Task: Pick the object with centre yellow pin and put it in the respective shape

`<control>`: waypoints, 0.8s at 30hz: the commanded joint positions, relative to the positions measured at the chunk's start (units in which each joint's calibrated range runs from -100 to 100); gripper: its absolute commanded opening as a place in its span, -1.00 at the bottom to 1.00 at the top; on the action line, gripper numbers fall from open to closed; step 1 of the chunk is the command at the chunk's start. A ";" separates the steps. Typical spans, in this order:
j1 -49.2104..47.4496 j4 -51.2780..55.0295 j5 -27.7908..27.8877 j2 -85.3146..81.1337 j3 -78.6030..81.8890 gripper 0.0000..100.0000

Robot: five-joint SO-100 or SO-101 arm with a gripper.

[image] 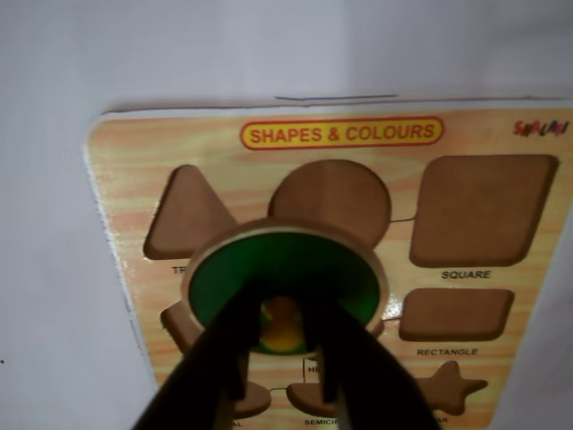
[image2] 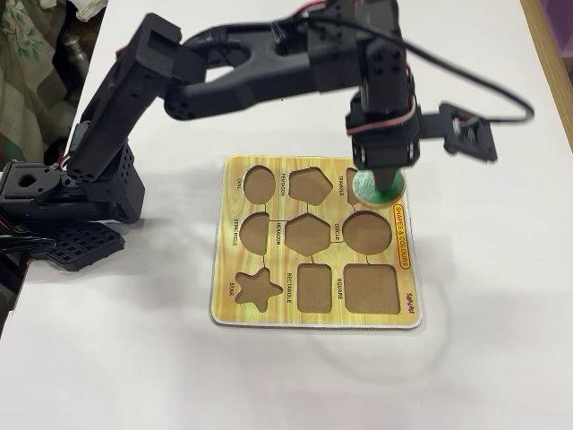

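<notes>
A green round disc [image: 285, 264] with a yellow centre pin [image: 282, 327] hangs in my gripper [image: 282, 333], whose two black fingers are shut on the pin. The disc is held a little above the wooden shapes board [image: 116, 206], in front of the circle recess [image: 336, 193]. In the fixed view the disc [image2: 376, 186] is under the gripper [image2: 380, 175] at the board's far right corner, over the triangle recess, beyond the circle recess [image2: 367, 232]. The board [image2: 224, 305] lies flat on the white table.
The board's other recesses are empty: triangle [image: 183, 215], square [image: 479, 210], rectangle [image: 455, 313], star [image: 452, 387], and semicircle, hexagon, pentagon and oval. The arm's base [image2: 63, 202] stands left of the board. A cable [image2: 483, 85] trails to the right.
</notes>
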 commanded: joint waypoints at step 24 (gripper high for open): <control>1.19 -0.49 0.00 5.78 -2.34 -0.98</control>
